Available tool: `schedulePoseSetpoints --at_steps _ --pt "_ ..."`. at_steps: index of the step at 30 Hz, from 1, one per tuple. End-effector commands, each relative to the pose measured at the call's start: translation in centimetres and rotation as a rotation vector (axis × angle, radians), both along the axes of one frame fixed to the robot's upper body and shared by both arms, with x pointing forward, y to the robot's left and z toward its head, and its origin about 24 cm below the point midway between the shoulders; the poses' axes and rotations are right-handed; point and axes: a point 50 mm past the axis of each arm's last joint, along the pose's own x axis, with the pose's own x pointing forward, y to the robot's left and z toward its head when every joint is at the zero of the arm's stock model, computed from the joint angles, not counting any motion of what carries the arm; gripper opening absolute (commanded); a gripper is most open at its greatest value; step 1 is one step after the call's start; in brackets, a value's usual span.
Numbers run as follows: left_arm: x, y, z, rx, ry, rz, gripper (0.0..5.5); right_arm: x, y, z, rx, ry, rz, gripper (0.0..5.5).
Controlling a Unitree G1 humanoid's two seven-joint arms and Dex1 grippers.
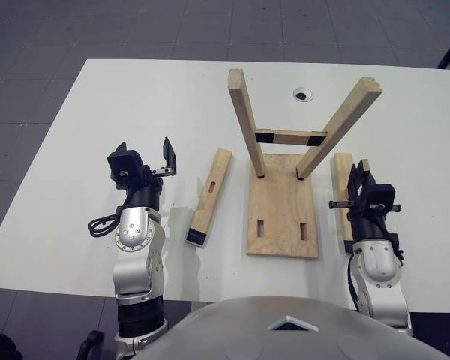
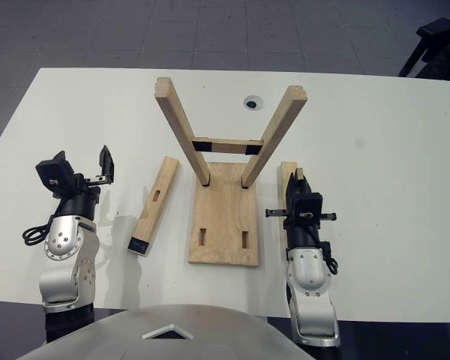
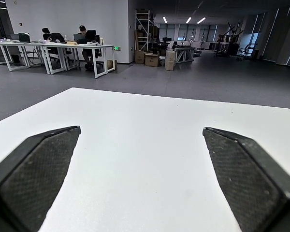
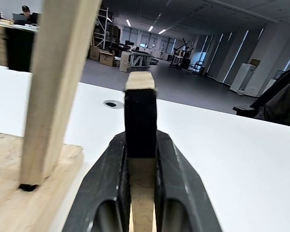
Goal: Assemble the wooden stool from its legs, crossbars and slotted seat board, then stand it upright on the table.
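Left end effector [image 1: 144,159]: spread wide, both pads [image 3: 38,169] well apart, grips nothing. Hovers well above the white desk [image 1: 75,150], near its left side, clear of all wood.

Right end effector [image 2: 298,187]: clamped tight on a wooden bar [image 2: 287,171]. Fingers [image 4: 108,183] press both long faces of the bar, black-tipped end poking out past them. Bar is held upright above the desk, just right of the seat board.

Seat board [image 1: 282,206]: flat on the desk, centre, long axis running away from the robot. Two open slots [image 1: 260,227] near the closer end.

Far end of the board: two legs plugged in, standing up and splaying outward, left leg [image 1: 246,120] and right leg [image 1: 339,124]. Crossbar [image 1: 289,137] bridges them partway up, black at both joints.

Loose leg [image 1: 211,193]: flat on the desk between left end effector and board, slightly angled, black cap at the near end, one slot in its side. Touches neither.

Round cable hole [image 1: 302,94] in the desk beyond the standing legs.
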Motion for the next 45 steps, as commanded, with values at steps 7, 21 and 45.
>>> schedulePoseSetpoints --at_steps 7,21,45 --pt "-0.1 0.0 0.0 0.001 0.012 -0.002 4.68 0.6 -3.3 -1.7 -0.010 0.142 -0.129 0.40" --pt "0.0 0.1 0.1 0.007 0.012 -0.007 4.68 0.7 -3.3 -0.7 0.001 0.104 -0.138 0.40" --pt "-0.1 0.1 -0.1 0.001 0.017 -0.005 4.68 1.2 -3.3 3.7 0.009 -0.033 -0.116 3.01"
